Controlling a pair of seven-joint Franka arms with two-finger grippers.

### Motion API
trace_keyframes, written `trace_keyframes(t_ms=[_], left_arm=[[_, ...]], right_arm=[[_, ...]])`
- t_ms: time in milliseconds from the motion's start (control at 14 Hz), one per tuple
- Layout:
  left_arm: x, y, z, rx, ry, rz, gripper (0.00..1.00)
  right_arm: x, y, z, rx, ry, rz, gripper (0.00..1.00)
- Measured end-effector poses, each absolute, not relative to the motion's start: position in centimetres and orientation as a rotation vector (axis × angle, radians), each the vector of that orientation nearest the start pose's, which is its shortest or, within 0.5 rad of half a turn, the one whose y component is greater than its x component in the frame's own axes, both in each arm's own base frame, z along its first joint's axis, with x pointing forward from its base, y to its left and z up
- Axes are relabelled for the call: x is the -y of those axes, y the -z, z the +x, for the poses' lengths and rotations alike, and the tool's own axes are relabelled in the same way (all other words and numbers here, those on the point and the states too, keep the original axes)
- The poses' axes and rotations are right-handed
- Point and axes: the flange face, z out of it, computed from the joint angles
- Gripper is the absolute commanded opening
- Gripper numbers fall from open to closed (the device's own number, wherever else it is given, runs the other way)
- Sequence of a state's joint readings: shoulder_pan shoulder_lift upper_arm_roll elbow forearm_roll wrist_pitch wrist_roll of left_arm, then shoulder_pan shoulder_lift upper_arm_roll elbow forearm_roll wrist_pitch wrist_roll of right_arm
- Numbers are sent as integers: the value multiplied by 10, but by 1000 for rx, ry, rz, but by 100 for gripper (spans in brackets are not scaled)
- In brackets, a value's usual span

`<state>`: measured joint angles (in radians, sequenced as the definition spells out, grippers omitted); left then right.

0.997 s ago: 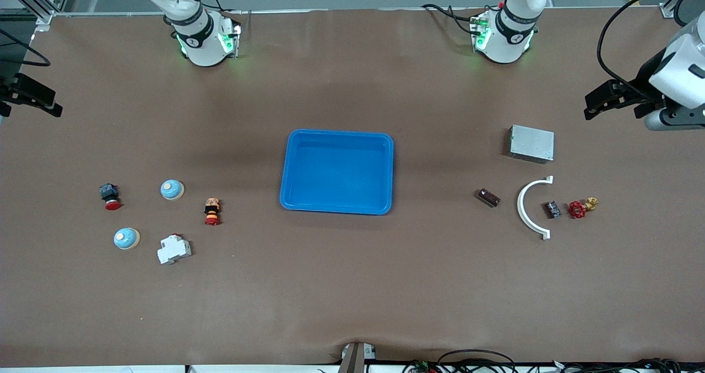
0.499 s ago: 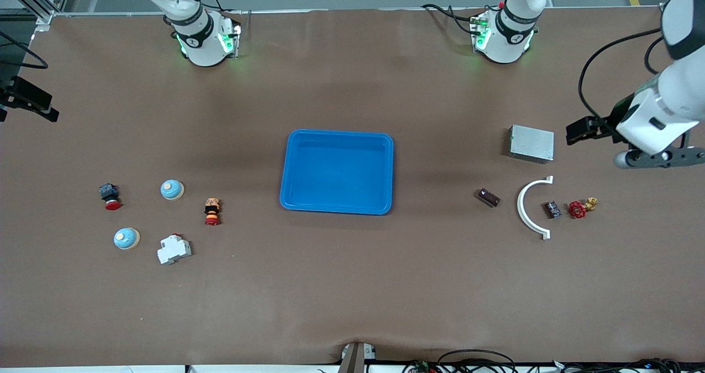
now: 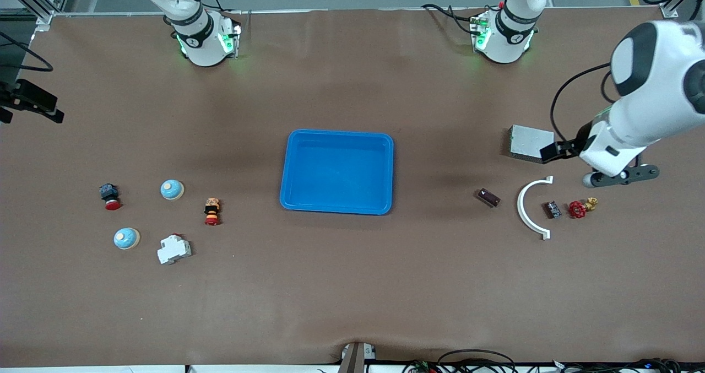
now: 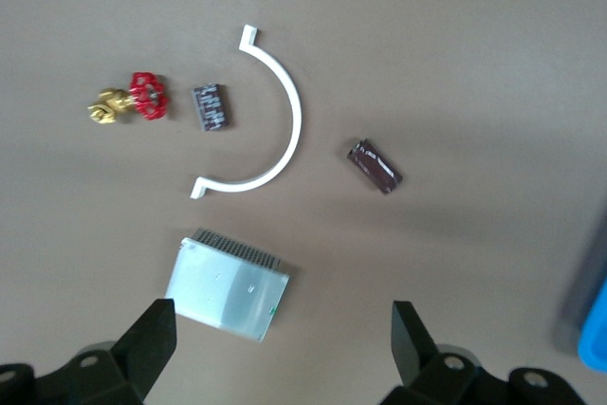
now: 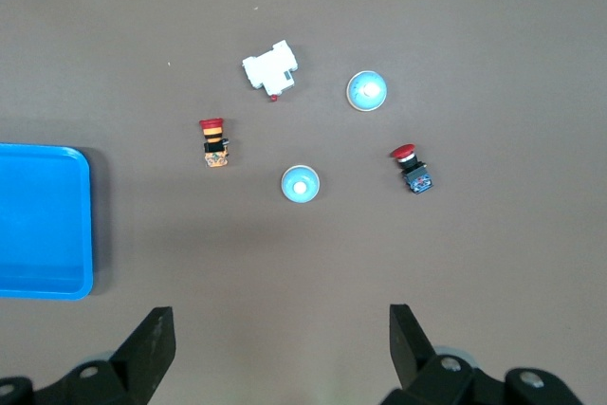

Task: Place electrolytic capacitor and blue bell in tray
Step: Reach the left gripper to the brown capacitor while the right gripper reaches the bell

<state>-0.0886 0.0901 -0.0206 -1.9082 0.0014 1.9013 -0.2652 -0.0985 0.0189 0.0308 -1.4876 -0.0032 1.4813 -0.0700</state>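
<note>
Tray (image 3: 337, 172) is sitting empty mid-surface, probably so both arms can reach it. Two blue bells (image 3: 172, 189) (image 3: 126, 238) are lying toward the right arm's end and one dark capacitor (image 3: 488, 197) toward the left's. Left claw (image 4: 285, 343) is hanging spread over the grey box (image 3: 531, 142) near that capacitor, while right claw (image 5: 282, 343) is waiting spread above the bells.

Robotics lab: two arm bases (image 3: 204, 39), brown-covered table (image 3: 352, 285).

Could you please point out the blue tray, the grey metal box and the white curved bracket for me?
blue tray (image 3: 337, 172): front view, on its bare floor.
grey metal box (image 4: 228, 285): left wrist view, middle of its top face.
white curved bracket (image 3: 521, 206): front view, on the arc's midsection.
</note>
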Motion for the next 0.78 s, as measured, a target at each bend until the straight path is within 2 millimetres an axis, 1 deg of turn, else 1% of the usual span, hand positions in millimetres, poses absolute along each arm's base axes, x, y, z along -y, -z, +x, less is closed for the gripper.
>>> trace_keyframes(t_ms=[71,214,356,499,570,641,712,784], left_arm=[[63,-422,566,279,-134,-3109,100],[64,-382,560,391,-118,-3098,100],[72,-345,558,534,-107,-3078,100],[91,-307,557,711,-111,-3044,100],[101,-289,559,796,-104,-3029,100],[106,-273,562,874,-93,-3015,100],[108,-256,564,945,-84,-2999,97],[108,-242,565,1002,-77,-2986,90]], right_arm=[[32,-638,555,22,-59,-3140,100],[12,-616,568,81,-116,-3134,100],[-4,-595,577,124,-170,-3129,100],[-5,-575,581,129,-241,-3122,100],[-4,-562,582,129,-298,-3119,100],[-1,-546,583,129,-360,-3123,100],[2,-527,585,136,-426,-3138,100],[3,-511,586,148,-480,-3150,100]])
